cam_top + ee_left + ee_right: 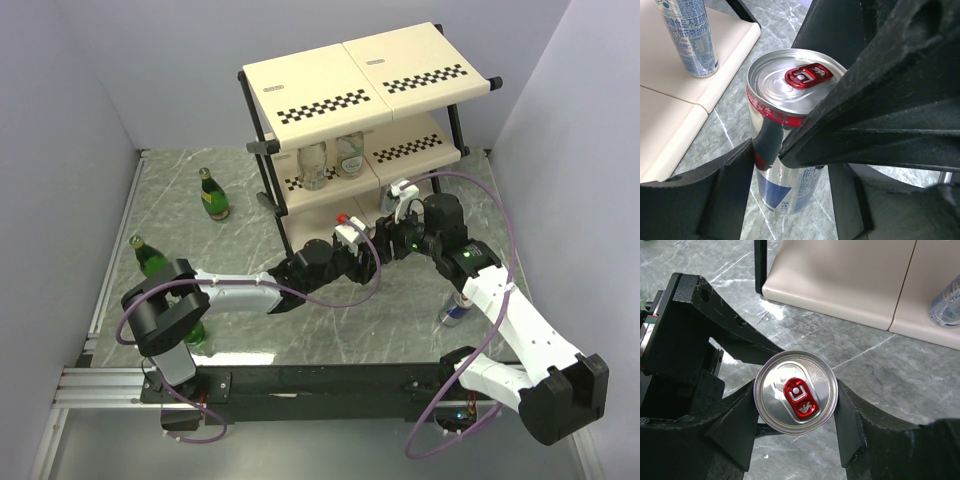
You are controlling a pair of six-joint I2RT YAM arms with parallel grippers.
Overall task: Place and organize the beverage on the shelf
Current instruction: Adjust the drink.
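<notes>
A: Where is the can right now?

B: The slim silver can [796, 399], red tab up, is upright just near of the shelf [310, 85], in front of its bottom tier [840, 280]. The right gripper [795, 412] clamps it from both sides, jaws part open.

A: And the other arm?

B: The left gripper [772, 160] straddles the same can from the left. Its fingers look set against the wall, but I cannot tell whether they pinch.

A: So it's a handover?

B: That's my reading: a pass between arms on the way to the shelf. Next, one arm needs a firm hold before the other lets go. Then the can goes upright onto the bottom tier beside the second can [690, 35], clear of the black frame post [759, 265].
</notes>
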